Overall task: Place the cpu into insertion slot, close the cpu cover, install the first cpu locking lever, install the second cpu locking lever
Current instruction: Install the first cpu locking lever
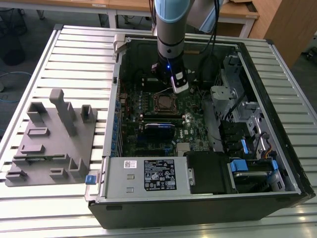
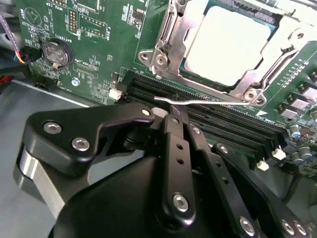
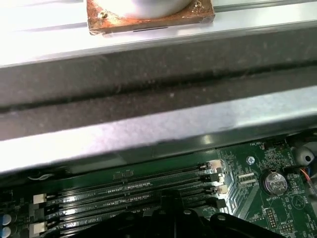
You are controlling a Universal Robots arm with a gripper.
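Pinching the thin locking lever point(image 2: 208, 102) between pressed-together tips, the gripper point(image 2: 171, 113) hovers over the memory slots point(image 2: 223, 130), just beside the cpu point(image 2: 228, 44), seated under its lowered cpu cover point(image 2: 168, 47). Lever step, seemingly; it calls for a firm, steady grip.

Place: looked like a robotics lab | slatted metal tabletop point(image 1: 74, 54) | open computer case point(image 1: 198, 210) | wooden desks point(image 1: 131, 5) stood behind

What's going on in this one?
A robot arm reaches into an open computer case. The cpu sits in the insertion slot with the cpu cover closed over it. The gripper is shut on a thin wire locking lever beside the socket; the lever looks not yet latched.
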